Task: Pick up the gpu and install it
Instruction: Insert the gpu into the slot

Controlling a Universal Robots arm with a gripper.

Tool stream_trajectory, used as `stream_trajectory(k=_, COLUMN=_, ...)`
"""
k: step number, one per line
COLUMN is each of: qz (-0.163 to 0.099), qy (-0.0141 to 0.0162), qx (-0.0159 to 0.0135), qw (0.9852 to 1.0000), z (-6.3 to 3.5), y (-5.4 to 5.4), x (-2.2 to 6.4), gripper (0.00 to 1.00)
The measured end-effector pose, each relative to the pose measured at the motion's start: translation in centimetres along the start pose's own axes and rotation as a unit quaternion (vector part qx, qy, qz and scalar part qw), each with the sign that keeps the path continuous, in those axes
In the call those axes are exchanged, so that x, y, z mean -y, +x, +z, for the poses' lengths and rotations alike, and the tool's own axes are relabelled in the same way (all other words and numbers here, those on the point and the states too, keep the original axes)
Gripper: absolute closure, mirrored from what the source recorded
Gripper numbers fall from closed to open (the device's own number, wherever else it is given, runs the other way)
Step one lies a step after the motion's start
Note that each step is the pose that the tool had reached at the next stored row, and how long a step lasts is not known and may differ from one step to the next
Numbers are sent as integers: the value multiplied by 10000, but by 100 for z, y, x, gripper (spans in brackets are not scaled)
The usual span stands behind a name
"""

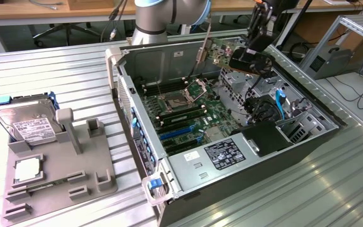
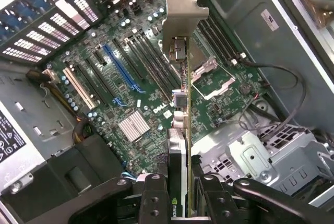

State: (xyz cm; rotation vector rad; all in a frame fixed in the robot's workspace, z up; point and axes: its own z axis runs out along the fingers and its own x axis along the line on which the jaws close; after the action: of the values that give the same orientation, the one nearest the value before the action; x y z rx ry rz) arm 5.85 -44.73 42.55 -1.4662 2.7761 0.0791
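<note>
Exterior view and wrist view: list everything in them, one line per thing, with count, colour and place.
gpu: one, dark card with silver bracket, held over the motherboard.
computer case: one, black and grey, side open, mid-table.
motherboard: one, green, inside the case.
power supply: one, silver with black label, at the case's near end.
hard drive: one, silver, white label, blue rails, on the holder at the exterior view's left.
CPU chip: one, silver, square, on the holder.
holder: one, grey, beside the case.
table: one, ribbed silver.
arm: one, grey and blue, behind the case.
gripper: one, black, shut on the gpu.
</note>
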Motion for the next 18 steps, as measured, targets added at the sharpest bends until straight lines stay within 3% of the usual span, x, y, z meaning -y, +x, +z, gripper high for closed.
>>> stream_trajectory(k=5, qz=-446, qy=-11, qx=-19, qw=9990, z=1, y=-4, x=-2, gripper=73)
stream_trajectory(k=9, qz=-765, qy=-19, qx=-34, qw=9971, z=1, y=-6, x=-4, gripper=73)
stream_trajectory(k=12, qz=-1016, qy=-25, qx=-44, qw=9948, z=1, y=-8, x=-6, gripper=73)
stream_trajectory(k=15, qz=-1372, qy=-34, qx=-60, qw=9905, z=2, y=-13, x=-9, gripper=73)
stream_trajectory(k=18, qz=-1588, qy=-39, qx=-70, qw=9873, z=3, y=-16, x=-11, gripper=73)
